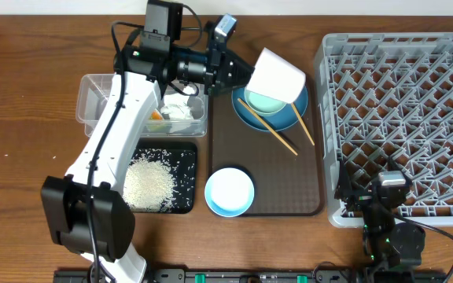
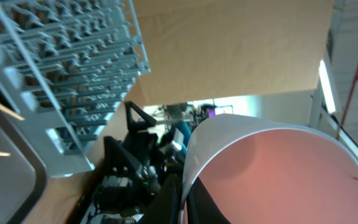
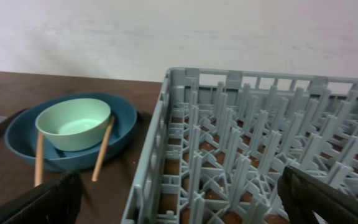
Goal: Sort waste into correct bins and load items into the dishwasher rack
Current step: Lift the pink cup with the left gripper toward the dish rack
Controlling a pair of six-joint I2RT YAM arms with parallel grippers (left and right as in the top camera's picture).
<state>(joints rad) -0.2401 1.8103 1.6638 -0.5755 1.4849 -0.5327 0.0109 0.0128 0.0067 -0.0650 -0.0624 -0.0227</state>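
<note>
**A:** Start at the far left. What lies behind the left gripper (image 1: 250, 72)?

**B:** Back along its arm is the clear tub (image 1: 93, 90), with the crumpled tissue (image 1: 181, 110) and the snack wrapper (image 1: 157, 116) inside. Just beside the tub, on the side away from the gripper, is the black tray (image 1: 189, 156), which holds a heap of rice grains (image 1: 149, 185) and some scattered ones.

**A:** And the gripper itself?

**B:** It is pressed together on the rim of the pink cup (image 1: 278, 76). The cup is tipped on its side in the air, white outside. The left wrist view shows its pink inside (image 2: 278, 174).

**A:** What's beneath that hand?

**B:** The dark blue plate (image 1: 244, 119) is right under the cup, and the mint bowl (image 1: 264, 104) sits in it. The two chopsticks (image 1: 280, 135) lean over the plate's rim, one on each side of the bowl. The plate stands on the brown serving tray (image 1: 278, 192). The white and light-blue bowl (image 1: 229, 191) is on the same tray, well apart from the gripper.

**A:** Further right?

**B:** The dishwasher rack (image 1: 399, 94) is beyond the cup, with nothing loaded that I can see. The right gripper (image 1: 380, 185) is low at the rack's near edge. Its fingers are spread wide and hold nothing.
</note>
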